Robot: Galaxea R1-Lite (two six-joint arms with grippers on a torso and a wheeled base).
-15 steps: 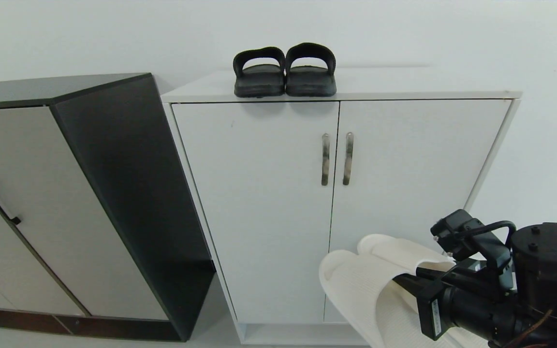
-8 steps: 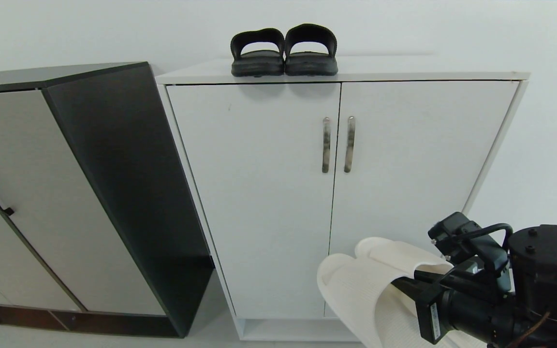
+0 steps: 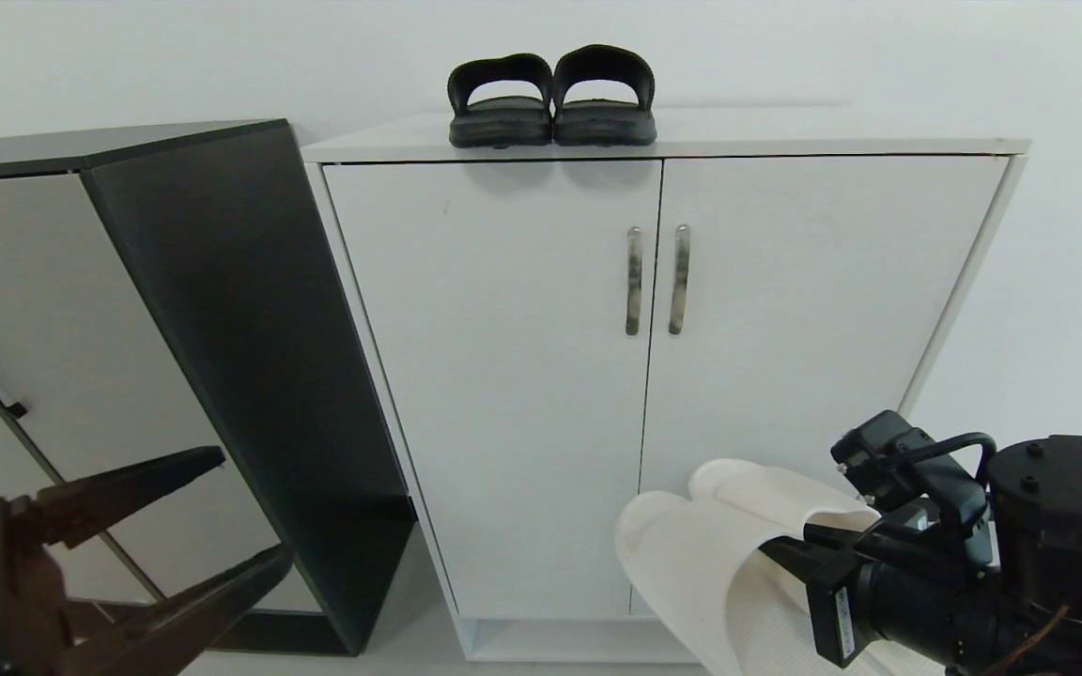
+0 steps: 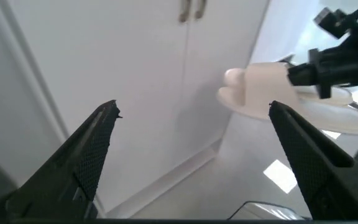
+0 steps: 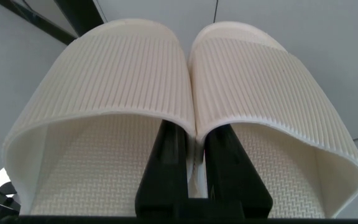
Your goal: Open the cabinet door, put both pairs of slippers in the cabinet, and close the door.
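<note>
Cabinet [image 3: 503, 394] doors are both shut, handles [image 3: 633, 280] side by side at the centre seam. Black slippers [image 3: 552, 99] sit on its top, at the front edge. Right gripper [image 3: 790, 554] is clamped on the white slippers [image 3: 691, 554], low before the right door. Left gripper [image 3: 255, 505] is spread wide and empty, low before the dark cabinet [image 3: 250, 357], well apart from the handles.

No text, number, brand or sign can be read in any view. One small white label [image 3: 843, 624] is noted at the lower right of the head view, stuck upright on the near end face of the dark arm housing [image 3: 917, 610]. Faint dark marks are seen on it, but the print is too small to be made out.
</note>
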